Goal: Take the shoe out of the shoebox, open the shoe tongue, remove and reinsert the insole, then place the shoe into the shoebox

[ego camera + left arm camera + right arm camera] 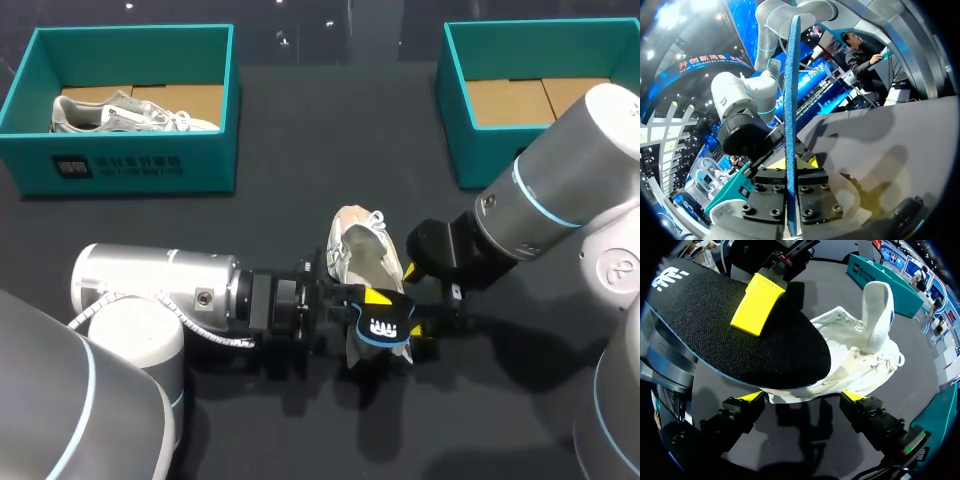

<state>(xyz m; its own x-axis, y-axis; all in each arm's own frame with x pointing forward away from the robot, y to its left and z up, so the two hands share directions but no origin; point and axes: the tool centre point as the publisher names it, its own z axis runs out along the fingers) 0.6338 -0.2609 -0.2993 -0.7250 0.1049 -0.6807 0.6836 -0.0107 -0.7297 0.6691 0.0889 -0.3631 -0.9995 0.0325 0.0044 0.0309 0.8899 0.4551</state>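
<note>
A white shoe (362, 250) lies on the dark table mid-front, its tongue (877, 310) pulled upright. My left gripper (375, 310) comes in from the left and is shut on a black insole with a blue edge (385, 328), held just above the shoe's heel. In the left wrist view the insole (790, 100) stands edge-on, clamped between the fingers of the left gripper (791, 165). My right gripper (804, 399) is open, its yellow tips on either side of the shoe's (860, 355) heel end, below the insole (740, 335). In the head view the right gripper (418, 310) sits beside the insole.
A teal shoebox (130, 165) at the back left holds another pale shoe (130, 113). A second teal shoebox (480, 150) at the back right shows only its cardboard floor. Dark table lies between the boxes and the shoe.
</note>
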